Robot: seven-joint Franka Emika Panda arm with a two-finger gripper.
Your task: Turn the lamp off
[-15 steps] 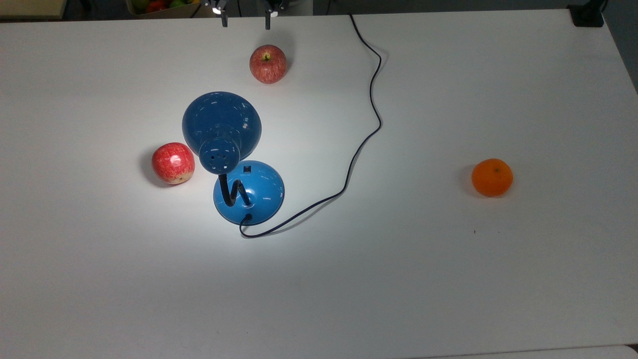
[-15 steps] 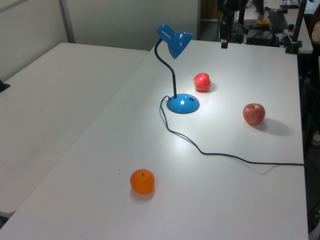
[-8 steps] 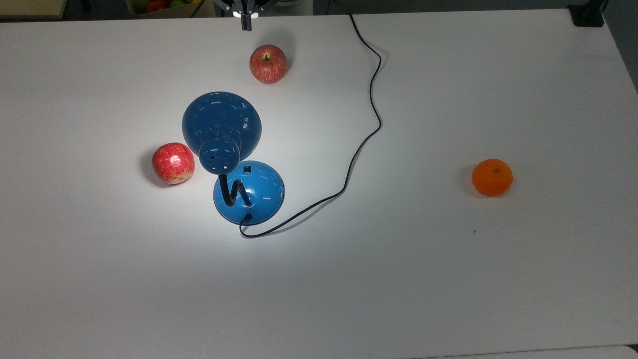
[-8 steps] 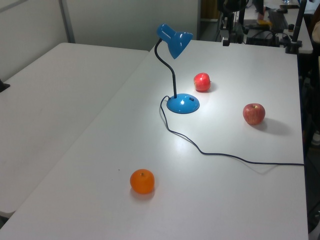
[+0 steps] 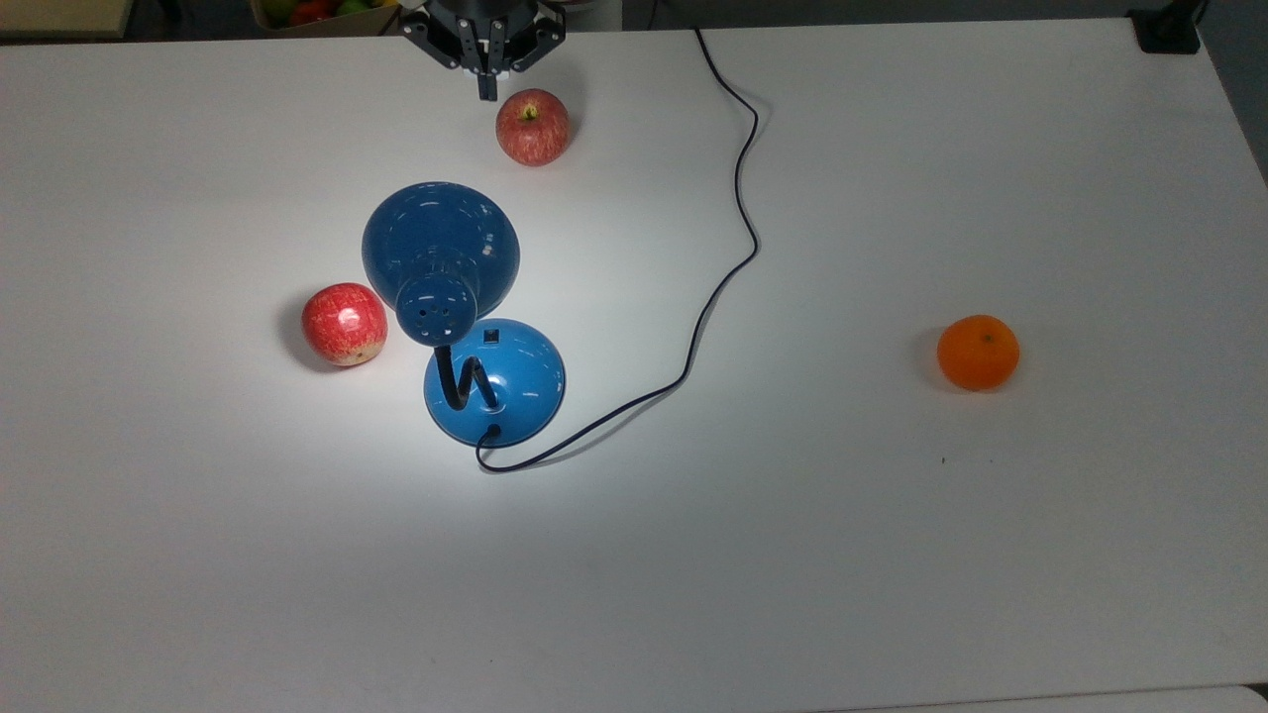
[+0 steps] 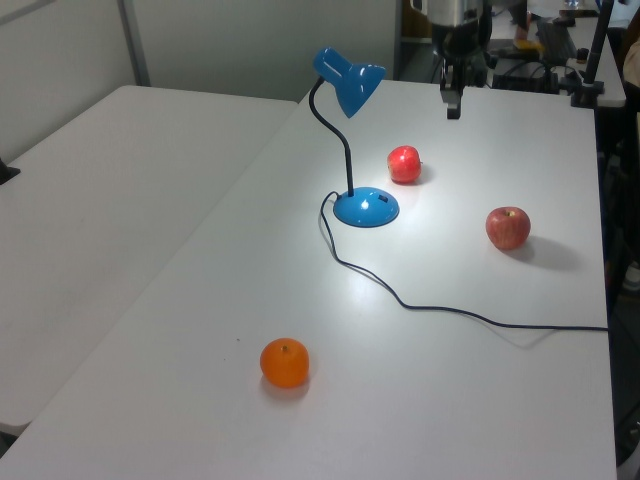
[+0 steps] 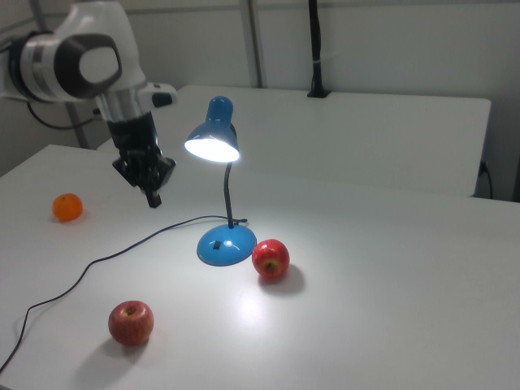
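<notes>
The lamp (image 7: 216,146) stood mid-counter (image 5: 892,555) and was lit; its base switch (image 5: 489,338) remained unpressed. The hand (image 5: 486,89) hung well apart from it, beside an apple (image 5: 532,127), fingers apparently pressed together and empty. All switching remained outstanding.

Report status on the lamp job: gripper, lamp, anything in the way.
Gripper shut, empty, up at the top view's far edge. Lamp lit, switch untouched. Apple just beside the gripper; shade overhangs near the switch.
</notes>
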